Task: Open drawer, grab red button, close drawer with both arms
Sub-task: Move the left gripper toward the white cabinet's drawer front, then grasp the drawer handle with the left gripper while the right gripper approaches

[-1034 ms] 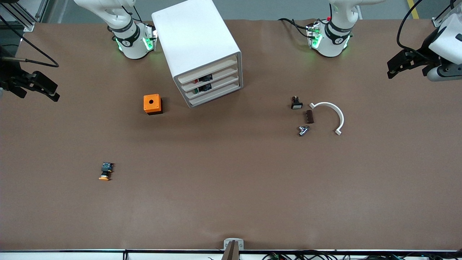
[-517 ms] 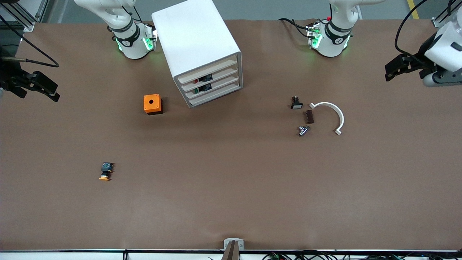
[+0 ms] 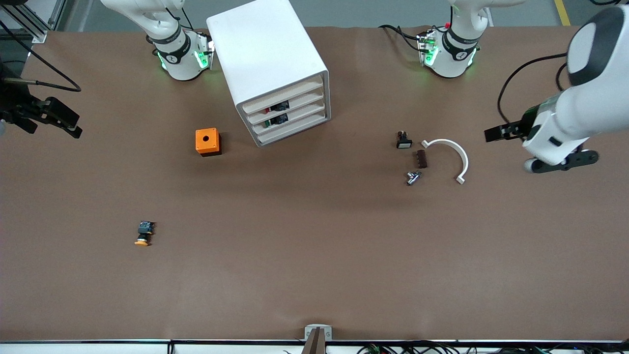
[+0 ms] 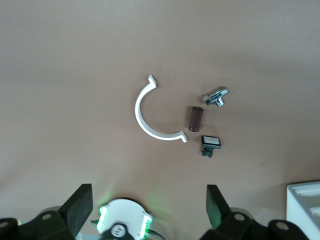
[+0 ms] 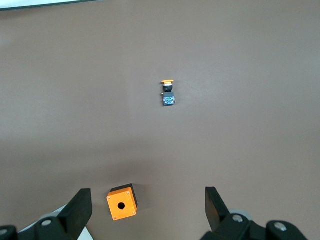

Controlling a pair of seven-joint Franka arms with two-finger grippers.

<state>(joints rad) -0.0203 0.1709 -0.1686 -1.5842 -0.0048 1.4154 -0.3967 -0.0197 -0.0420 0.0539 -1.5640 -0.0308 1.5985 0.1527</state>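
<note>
The white cabinet [image 3: 268, 54] stands between the two arm bases, with all of its drawers [image 3: 290, 105] pushed in. Through the slat gap of the second drawer from the top I see a red and dark part, the button [image 3: 274, 107]. My left gripper [image 3: 495, 133] [image 4: 147, 199] hangs open and empty over the table, beside the white half ring toward the left arm's end. My right gripper [image 3: 73, 125] [image 5: 147, 200] waits open and empty over the right arm's end of the table, apart from the cabinet.
An orange cube [image 3: 208, 141] [image 5: 122, 202] sits beside the cabinet. An orange-capped button [image 3: 142, 234] [image 5: 168, 94] lies nearer the front camera. A white half ring [image 3: 452, 155] [image 4: 150, 117], brown piece [image 3: 421, 159], metal fitting [image 3: 413, 177] and small switch [image 3: 403, 140] lie together.
The left arm has swung in from the table's end toward the half ring, with its gripper still open. The right gripper and all objects have stayed put.
</note>
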